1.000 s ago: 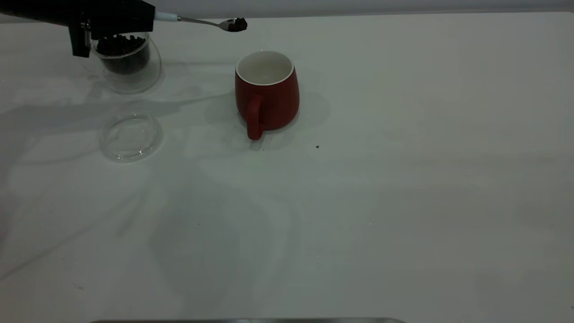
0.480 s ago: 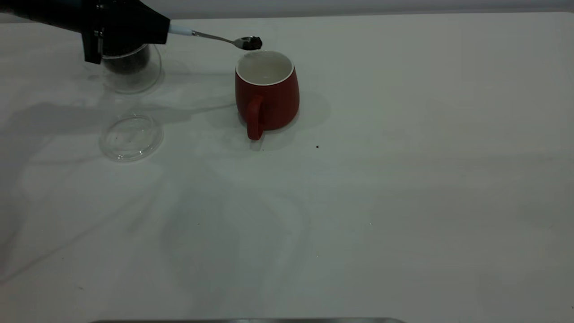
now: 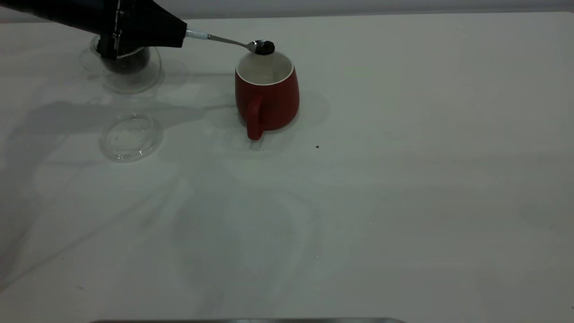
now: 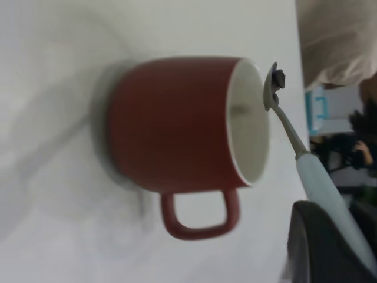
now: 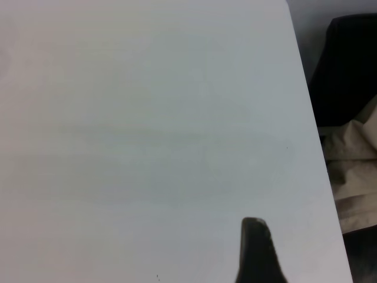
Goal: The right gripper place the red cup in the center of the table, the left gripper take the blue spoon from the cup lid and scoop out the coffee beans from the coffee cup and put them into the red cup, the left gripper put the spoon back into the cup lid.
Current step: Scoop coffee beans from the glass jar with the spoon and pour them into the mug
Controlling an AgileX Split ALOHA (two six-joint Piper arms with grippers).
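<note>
Clamping the blue spoon (image 3: 224,41) by its handle, the left gripper (image 3: 179,33) held coffee beans (image 3: 267,47) over the red cup's (image 3: 267,96) far rim, where a careless tilt risked spillage.

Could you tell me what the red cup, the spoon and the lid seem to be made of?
Red cup: probably ceramic, with a matte red outside and a smooth white inside. Spoon: shiny metal bowl and stem that reflect light, with a pale blue handle, perhaps plastic or enamel. Lid: clear glass or plastic, since the table shows through it.
</note>
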